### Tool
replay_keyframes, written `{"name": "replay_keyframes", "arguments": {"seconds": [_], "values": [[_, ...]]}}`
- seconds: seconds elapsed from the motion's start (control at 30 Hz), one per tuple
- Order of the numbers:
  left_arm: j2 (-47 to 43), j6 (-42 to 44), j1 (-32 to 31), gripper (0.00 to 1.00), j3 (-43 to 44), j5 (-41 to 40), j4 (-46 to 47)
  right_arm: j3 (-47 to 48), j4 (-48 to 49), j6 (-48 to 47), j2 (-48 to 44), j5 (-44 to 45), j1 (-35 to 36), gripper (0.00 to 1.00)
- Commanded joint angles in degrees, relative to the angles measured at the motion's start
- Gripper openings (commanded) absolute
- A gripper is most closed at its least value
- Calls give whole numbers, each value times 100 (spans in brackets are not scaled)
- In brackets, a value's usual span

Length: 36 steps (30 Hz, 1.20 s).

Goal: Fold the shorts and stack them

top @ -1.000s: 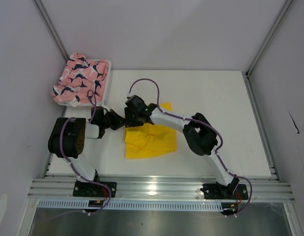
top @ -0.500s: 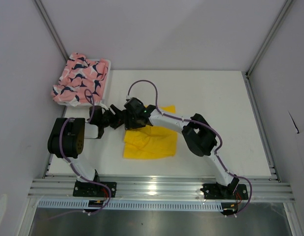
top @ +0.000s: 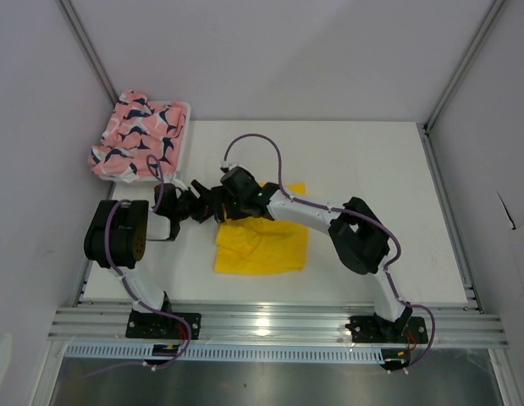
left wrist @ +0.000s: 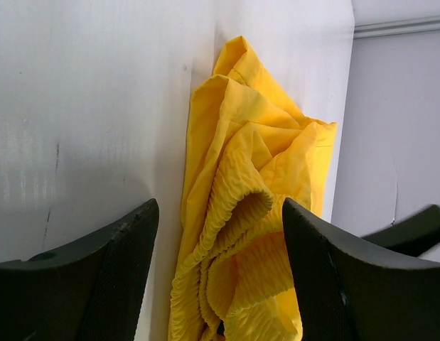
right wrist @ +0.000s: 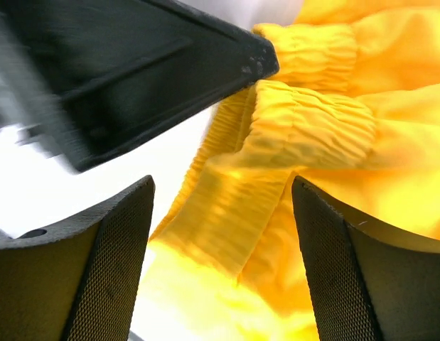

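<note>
The yellow shorts [top: 262,241] lie in a rough folded rectangle on the white table, mid-front. Both grippers meet at their upper-left corner. My left gripper [top: 201,205] comes in from the left and stands open, its fingers [left wrist: 127,249] apart on either side of the bunched elastic waistband [left wrist: 230,213] without pinching it. My right gripper [top: 223,203] is also open, low over the same waistband [right wrist: 305,128], with cloth between its wide fingers [right wrist: 326,241]. The pink whale-print shorts [top: 141,135] sit heaped in the basket at the back left.
The white mesh basket [top: 185,135] stands at the table's back-left corner, against the left wall. The left gripper's black finger [right wrist: 134,64] crowds the right wrist view. Grey walls and metal posts enclose the table [top: 372,169].
Both grippers have opened and let go of the yellow waistband. The cloth lies almost unchanged on the table. The right arm's elbow has shifted slightly right.
</note>
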Motion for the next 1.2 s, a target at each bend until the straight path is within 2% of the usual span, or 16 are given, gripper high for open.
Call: {"name": "replay_keyframes", "arguments": {"seconds": [0.0,0.17,0.27,0.3,0.33,0.37,0.43,0.47,0.5,0.87,1.1,1.17], "values": [[-33,6,32,73,-76,94,288,33,92,-227,-772,292,41,78],[-77,6,32,73,-120,33,271,-388,232,-174,-1290,355,-73,72],[-94,-2,32,73,-129,15,271,-766,443,-60,-1554,389,-170,59],[-103,-3,32,73,-147,6,271,-863,591,1,-1599,398,-205,49],[-112,-3,32,74,-155,-2,271,-951,645,28,-1634,372,-240,45],[-121,-3,32,73,-164,-20,271,-1065,724,45,-1660,354,-301,34],[-138,-3,32,73,-155,-37,271,-1110,742,72,-1617,276,-363,20],[-138,-3,32,73,-173,-29,271,-1119,751,72,-1573,258,-398,7],[-147,-3,32,74,-173,-38,271,-1128,751,72,-1486,240,-416,1],[-156,-11,32,73,-164,-38,271,-1014,1357,213,-800,-594,-583,0],[-182,-64,32,74,-234,-46,411,-715,1375,353,-343,-683,-671,0],[-226,-90,32,78,-305,-55,516,-671,1454,414,-202,-735,-732,0]]}}
